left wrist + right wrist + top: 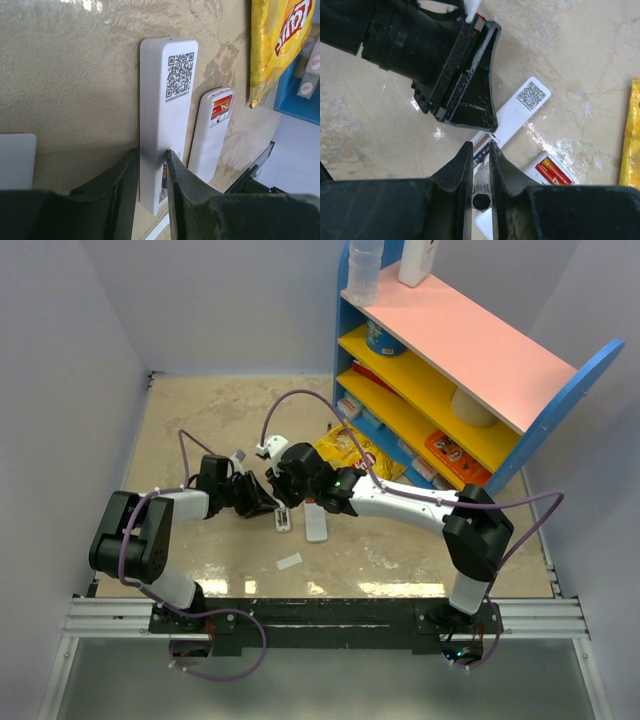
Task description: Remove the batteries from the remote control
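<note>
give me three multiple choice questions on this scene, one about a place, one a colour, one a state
1. Where is the yellow chips bag?
A) held in the air
B) on the table at the foot of the shelf
C) in the right gripper

2. What colour is the shelf's top board?
A) pink
B) green
C) black

3. What is the left gripper doing?
A) open over bare table
B) shut on the chips bag
C) shut on the white handset with the QR code

Answers:
1 B: the top view shows it lying on the table by the shelf's base.
2 A: the board reads pink from above.
3 C: the left wrist view shows both fingers against the handset's sides.
</note>
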Controlling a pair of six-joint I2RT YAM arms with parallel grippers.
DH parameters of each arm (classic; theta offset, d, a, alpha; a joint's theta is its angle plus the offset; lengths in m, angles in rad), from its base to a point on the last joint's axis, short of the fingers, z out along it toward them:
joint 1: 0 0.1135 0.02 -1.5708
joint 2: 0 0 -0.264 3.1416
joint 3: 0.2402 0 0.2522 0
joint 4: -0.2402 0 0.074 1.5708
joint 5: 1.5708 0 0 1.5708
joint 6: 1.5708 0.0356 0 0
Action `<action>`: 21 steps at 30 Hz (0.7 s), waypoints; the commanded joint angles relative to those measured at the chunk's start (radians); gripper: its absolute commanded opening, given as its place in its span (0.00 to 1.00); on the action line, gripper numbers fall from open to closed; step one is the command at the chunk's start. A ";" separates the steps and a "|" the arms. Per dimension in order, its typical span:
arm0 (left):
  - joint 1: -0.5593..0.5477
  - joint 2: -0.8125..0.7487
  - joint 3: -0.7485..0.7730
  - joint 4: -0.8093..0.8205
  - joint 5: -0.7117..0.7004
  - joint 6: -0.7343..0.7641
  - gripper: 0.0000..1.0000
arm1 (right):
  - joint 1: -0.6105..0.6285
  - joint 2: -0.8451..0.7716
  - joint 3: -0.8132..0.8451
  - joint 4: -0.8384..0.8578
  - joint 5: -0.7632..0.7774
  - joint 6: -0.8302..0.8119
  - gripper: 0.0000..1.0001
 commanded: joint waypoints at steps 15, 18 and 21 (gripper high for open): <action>-0.017 0.027 -0.036 0.027 -0.015 -0.007 0.29 | -0.071 -0.033 -0.261 0.166 -0.017 0.158 0.00; -0.016 0.028 -0.037 0.025 -0.016 -0.007 0.29 | -0.087 -0.051 -0.317 0.226 -0.038 0.186 0.00; -0.016 0.022 -0.039 0.024 -0.016 -0.007 0.29 | -0.091 -0.065 -0.331 0.255 -0.038 0.189 0.00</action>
